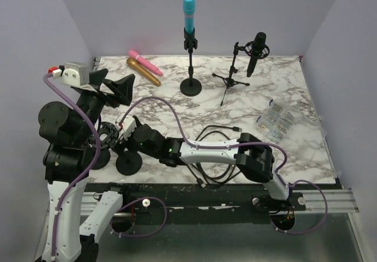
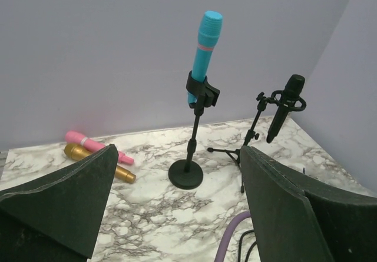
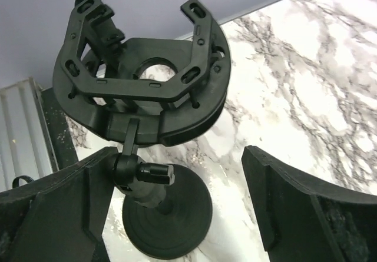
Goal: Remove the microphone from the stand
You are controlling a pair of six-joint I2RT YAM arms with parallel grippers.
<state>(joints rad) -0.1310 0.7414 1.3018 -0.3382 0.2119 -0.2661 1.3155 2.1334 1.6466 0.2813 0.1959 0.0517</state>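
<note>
Jaws stand open on both my grippers. Top: cyan mic (image 1: pixel 188 13) upright in its stand (image 1: pixel 191 68) at the table's 12 o'clock, left gripper (image 1: pixel 118 85) nearer than right gripper (image 1: pixel 118 133). Left wrist: mic dead ahead, well beyond my fingers (image 2: pixel 59 203). Right wrist: only an empty mount (image 3: pixel 177 126).

Top: high above near edge, looking down over table (image 1: pixel 294 91). Left wrist: high, facing distant blue microphone (image 2: pixel 205 50), shared with top. Right wrist: close on black stand (image 3: pixel 141 126).
</note>
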